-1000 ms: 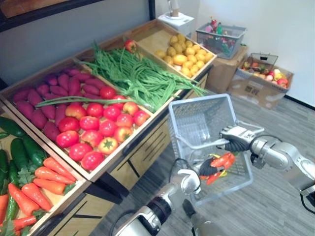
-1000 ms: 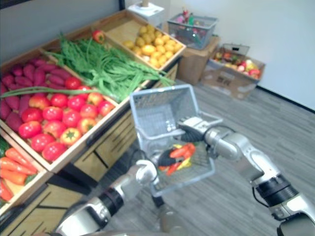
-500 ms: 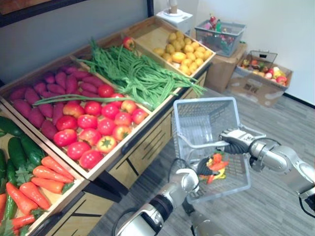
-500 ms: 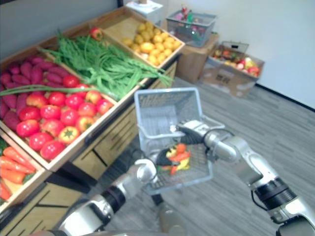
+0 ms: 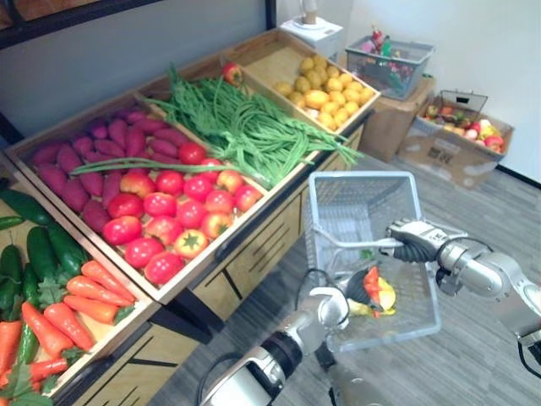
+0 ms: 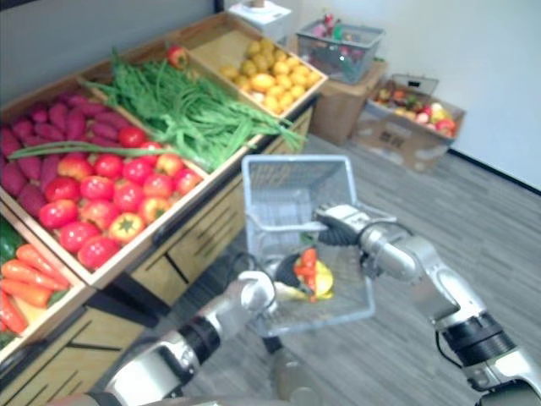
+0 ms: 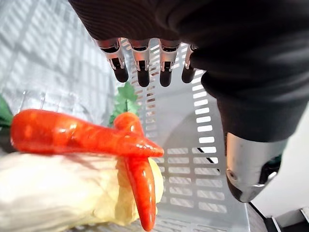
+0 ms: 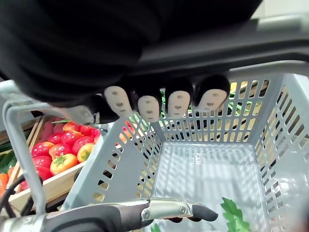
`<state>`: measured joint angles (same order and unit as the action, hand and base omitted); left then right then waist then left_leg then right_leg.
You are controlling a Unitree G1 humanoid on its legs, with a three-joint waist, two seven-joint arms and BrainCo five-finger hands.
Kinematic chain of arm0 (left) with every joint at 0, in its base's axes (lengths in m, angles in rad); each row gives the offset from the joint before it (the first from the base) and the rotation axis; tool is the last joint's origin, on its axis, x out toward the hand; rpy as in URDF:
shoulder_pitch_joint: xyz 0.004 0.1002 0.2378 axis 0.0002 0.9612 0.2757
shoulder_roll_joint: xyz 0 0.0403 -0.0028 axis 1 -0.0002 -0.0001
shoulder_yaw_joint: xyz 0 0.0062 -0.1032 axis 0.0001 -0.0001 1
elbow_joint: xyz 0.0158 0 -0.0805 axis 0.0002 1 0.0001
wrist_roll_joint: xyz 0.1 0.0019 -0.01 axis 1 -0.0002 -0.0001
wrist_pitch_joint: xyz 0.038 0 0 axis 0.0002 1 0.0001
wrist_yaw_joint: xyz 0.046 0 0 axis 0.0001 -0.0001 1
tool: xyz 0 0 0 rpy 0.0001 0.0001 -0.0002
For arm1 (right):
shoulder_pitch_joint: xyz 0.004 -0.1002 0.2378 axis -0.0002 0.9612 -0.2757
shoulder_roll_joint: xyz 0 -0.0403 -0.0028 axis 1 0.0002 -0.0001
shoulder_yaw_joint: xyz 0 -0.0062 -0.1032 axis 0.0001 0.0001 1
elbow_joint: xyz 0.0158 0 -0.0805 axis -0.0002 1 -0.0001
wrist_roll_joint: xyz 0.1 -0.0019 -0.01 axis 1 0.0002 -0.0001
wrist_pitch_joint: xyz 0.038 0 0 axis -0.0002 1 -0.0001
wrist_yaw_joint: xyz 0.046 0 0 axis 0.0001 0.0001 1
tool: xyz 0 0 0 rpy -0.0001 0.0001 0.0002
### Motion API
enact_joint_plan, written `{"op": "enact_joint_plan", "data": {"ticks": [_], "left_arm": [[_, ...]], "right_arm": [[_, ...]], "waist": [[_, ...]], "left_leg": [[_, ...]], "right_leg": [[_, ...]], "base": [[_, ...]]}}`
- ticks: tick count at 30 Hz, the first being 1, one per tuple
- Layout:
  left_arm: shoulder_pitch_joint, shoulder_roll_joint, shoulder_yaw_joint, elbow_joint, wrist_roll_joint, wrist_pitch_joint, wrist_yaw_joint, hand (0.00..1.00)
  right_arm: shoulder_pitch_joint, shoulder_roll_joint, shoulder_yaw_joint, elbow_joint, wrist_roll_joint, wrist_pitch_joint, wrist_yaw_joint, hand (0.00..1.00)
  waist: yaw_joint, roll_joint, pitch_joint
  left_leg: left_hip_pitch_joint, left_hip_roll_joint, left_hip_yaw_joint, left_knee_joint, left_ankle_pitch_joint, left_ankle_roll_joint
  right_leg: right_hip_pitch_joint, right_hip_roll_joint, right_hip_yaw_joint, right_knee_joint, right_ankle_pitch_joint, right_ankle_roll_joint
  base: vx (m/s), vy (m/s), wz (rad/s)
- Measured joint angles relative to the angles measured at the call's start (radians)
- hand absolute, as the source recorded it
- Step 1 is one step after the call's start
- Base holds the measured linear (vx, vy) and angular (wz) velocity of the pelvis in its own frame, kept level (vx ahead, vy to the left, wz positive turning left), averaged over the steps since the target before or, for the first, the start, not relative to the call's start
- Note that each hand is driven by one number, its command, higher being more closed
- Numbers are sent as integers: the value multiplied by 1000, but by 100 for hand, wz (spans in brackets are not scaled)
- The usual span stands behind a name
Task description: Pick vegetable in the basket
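hanging the left hand (image 7: 141,67) slack over the loose carrot (image 7: 72,135) in the basket (image 5: 363,174), clenching the right hand (image 5: 416,241) on its handle (image 5: 359,246), judging the carrot light, rigid, slick, best pinched mid-body

Nothing written can be read: no words, numbers or signs. The front face of the cardboard box (image 5: 437,156) carries a dark printed mark, but it is too small to make out.
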<state>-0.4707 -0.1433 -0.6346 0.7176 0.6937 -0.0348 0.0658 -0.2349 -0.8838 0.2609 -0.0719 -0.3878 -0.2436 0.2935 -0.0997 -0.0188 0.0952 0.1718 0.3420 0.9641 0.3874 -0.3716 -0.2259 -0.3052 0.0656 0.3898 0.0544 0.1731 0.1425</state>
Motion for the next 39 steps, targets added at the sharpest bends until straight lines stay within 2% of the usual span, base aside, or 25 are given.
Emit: {"op": "enact_joint_plan", "data": {"ticks": [5, 8, 9, 11, 17, 18, 20, 21, 22, 24, 27, 30, 33, 36, 39], "left_arm": [[-6, 0, -58, -171, -3, -26, -29, 0], [-6, 7, -138, -306, -13, -64, -52, 0], [6, 16, -165, -371, -24, -89, -65, 0], [37, 40, -176, -437, -46, -87, -81, 0], [87, 211, -234, -652, -224, -90, -160, 0], [101, 282, -246, -739, -291, -108, -184, 0], [117, 358, -282, -841, -380, -136, -205, 0], [122, 408, -322, -923, -495, -166, -230, 0], [120, 439, -375, -1010, -586, -201, -250, 0], [121, 464, -439, -1119, -693, -252, -272, 0], [117, 525, -418, -1171, -811, -270, -266, 0], [119, 619, -416, -1191, -890, -270, -260, 0], [124, 665, -393, -1231, -955, -270, -244, 0], [159, 700, -349, -1285, -966, -270, -226, 0], [213, 732, -308, -1317, -966, -270, -220, 0]], "right_arm": [[28, 37, -78, 0, -5, 0, 0, 100], [43, 60, -128, 0, -5, 0, -1, 100], [43, 72, -140, 0, -6, -1, -1, 100], [47, 76, -160, 0, -5, -10, -3, 100], [80, 79, -169, -2, -3, -67, -8, 100], [80, 79, -169, 17, -3, -70, -20, 100], [80, 77, -170, 58, 5, -71, -26, 100], [80, 77, -170, 103, 5, -65, -27, 100], [80, 77, -170, 158, 4, -60, -27, 100], [81, 77, -165, 242, -5, -41, -27, 100], [102, 74, -165, 329, -13, -9, -32, 100], [133, 75, -165, 374, -39, -7, -73, 100], [163, 79, -170, 418, -46, -6, -108, 100], [209, 129, -228, 470, -48, -4, -145, 100], [247, 196, -298, 523, -48, 10, -179, 100]], "waist": [[10, -4, 4], [23, -6, 5], [24, -6, 5], [22, -7, 5], [25, -6, 5], [25, -6, 5], [28, -5, 5], [33, -5, 4], [45, -5, 4], [60, -3, 3], [74, 3, -1], [76, 12, -7], [85, 20, -13], [105, 18, -38], [108, 17, -50]], "left_leg": [[-20, 0, -23, 7, 0, 1], [-33, 7, -43, 20, -2, 1], [-39, 10, -51, 25, -3, 4], [-50, 20, -66, 41, -7, 6], [-70, 38, -98, 68, -10, 8], [-78, 40, -107, 71, -10, 8], [-86, 40, -119, 73, -9, 8], [-94, 41, -130, 74, -9, 9], [-99, 40, -137, 75, -8, 10], [-103, 38, -154, 75, -8, 11], [-124, 31, -193, 73, -4, 17], [-161, 16, -251, 70, 4, 30], [-188, -1, -313, 67, 14, 47], [-220, -26, -376, 52, 29, 63], [-238, -53, -437, 27, 48, 70]], "right_leg": [[1, -11, -17, 2, 0, 0], [1, -17, -32, 3, 0, 0], [2, -19, -39, 3, 0, 0], [3, -20, -51, 5, 0, 0], [3, -21, -76, 16, -3, -4], [2, -24, -84, 17, -3, -4], [2, -29, -95, 17, -3, -5], [2, -34, -106, 17, -4, -5], [2, -40, -114, 17, -4, -6], [5, -47, -130, 16, -4, -6], [17, -69, -174, 14, -4, -6], [21, -100, -227, 11, -4, -6], [40, -132, -282, 6, -4, -6], [55, -166, -339, -6, -4, -6], [84, -198, -400, -21, -4, -6]], "base": [[-38, -22, 12], [-30, -27, 15], [-22, -19, 15], [-30, -29, 18], [-34, -33, 13], [-27, -31, 17], [-21, -27, 20], [-8, -14, 24], [-4, -6, 20], [8, 4, 24], [-16, 4, 38], [-35, 12, 50], [-39, 19, 60], [-39, 13, 56], [-16, 1, 69]]}}
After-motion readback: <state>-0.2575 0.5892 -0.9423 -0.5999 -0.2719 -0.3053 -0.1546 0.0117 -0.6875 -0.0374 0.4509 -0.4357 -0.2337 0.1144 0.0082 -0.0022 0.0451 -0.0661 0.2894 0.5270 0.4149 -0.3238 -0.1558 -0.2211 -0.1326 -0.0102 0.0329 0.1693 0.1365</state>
